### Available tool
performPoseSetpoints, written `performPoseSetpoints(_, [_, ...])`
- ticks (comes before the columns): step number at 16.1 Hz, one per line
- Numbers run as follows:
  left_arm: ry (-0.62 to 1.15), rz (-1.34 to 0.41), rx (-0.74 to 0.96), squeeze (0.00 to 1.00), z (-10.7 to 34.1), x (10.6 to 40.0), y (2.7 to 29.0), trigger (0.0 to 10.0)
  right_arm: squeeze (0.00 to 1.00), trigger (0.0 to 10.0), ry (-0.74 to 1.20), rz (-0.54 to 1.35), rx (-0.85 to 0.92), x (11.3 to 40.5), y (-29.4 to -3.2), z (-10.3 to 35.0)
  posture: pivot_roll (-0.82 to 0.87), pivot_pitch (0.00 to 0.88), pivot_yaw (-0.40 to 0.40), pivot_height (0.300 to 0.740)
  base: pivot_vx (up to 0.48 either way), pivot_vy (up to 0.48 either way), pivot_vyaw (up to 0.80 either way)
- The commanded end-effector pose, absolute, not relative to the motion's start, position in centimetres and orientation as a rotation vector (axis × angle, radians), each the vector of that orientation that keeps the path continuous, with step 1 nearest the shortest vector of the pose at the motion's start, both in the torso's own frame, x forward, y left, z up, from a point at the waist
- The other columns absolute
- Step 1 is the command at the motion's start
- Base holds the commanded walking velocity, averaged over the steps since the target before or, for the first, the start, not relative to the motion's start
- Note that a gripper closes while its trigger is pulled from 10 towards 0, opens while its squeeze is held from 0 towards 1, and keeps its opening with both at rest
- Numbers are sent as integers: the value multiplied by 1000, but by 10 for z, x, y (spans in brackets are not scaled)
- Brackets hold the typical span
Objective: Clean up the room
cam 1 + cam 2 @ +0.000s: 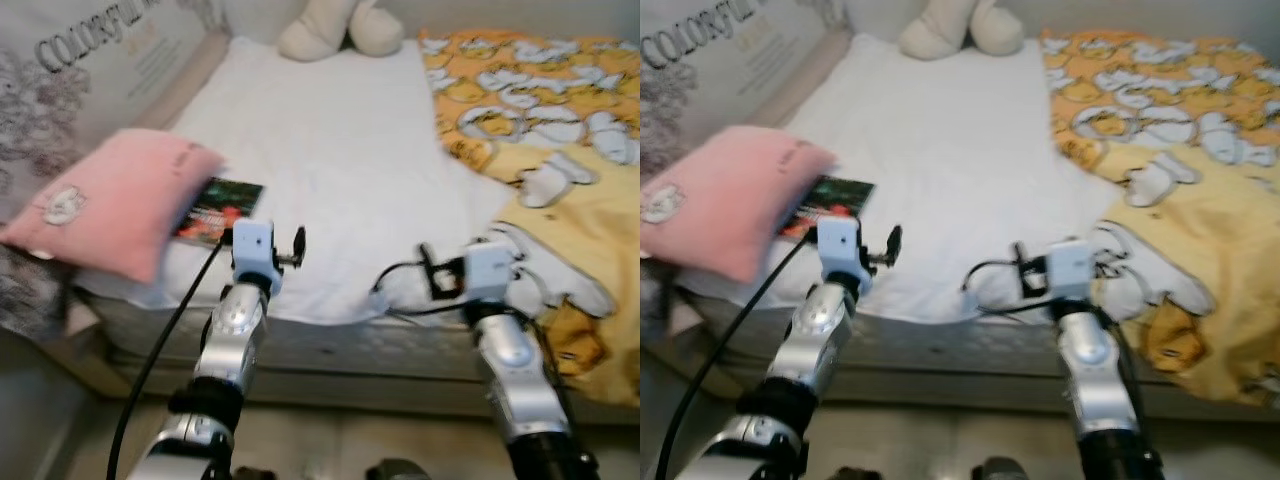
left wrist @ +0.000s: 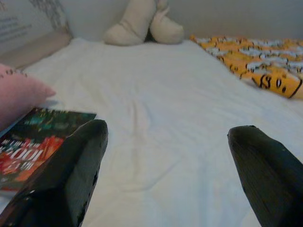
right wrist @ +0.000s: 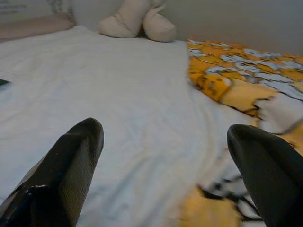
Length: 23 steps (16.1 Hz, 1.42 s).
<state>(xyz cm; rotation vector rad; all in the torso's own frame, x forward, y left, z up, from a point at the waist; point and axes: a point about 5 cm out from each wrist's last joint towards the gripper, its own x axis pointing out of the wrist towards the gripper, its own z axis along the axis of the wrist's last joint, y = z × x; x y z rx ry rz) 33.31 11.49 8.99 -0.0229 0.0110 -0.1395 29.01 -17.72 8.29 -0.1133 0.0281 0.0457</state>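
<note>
A bed with a white sheet [image 1: 330, 150] lies before me. A pink pillow [image 1: 110, 200] rests on its near left corner, partly over a dark book [image 1: 220, 208] with a red cover picture. A yellow-orange patterned blanket [image 1: 560, 130] is rumpled over the right side and hangs off the front edge. My left arm [image 1: 235, 320] reaches toward the bed edge next to the book; my left gripper [image 2: 168, 130] is open, the book [image 2: 33, 142] beside one finger. My right gripper [image 3: 164, 127] is open over the sheet, close to the blanket [image 3: 236, 80].
A cream plush toy [image 1: 340, 30] sits at the head of the bed against the wall. A printed board [image 1: 90, 60] with lettering leans along the left side. The mattress front edge [image 1: 340, 345] is just ahead of my arms, with floor below.
</note>
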Motion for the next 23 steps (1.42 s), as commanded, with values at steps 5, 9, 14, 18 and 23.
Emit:
performPoseSetpoints(5, [47, -56, -55, 0, 84, 333, 125, 10000, 0, 10000, 7, 29, -3, 297, -172, 86, -252, 0, 66, 714, 219, -395, -576])
performPoseSetpoints(9, [43, -70, -59, 0, 85, 333, 119, 10000, 0, 10000, -19, 46, -21, 299, -172, 90, -254, 0, 66, 714, 295, -374, 0])
performPoseSetpoints(14, [38, -70, -109, 0, 92, 339, 110, 10000, 0, 10000, -25, 45, -28, 304, -175, 93, -251, 0, 54, 714, 304, -368, 0])
performPoseSetpoints(18, [21, -82, -64, 0, 91, 336, 110, 10000, 0, 10000, -15, 98, -10, 302, -165, 89, -250, 0, 62, 714, 303, -368, 0])
performPoseSetpoints(23, [-34, -70, 11, 0, 91, 316, 140, 10000, 0, 10000, -43, 86, -45, 283, -175, 88, -246, 0, 64, 714, 301, -370, 0])
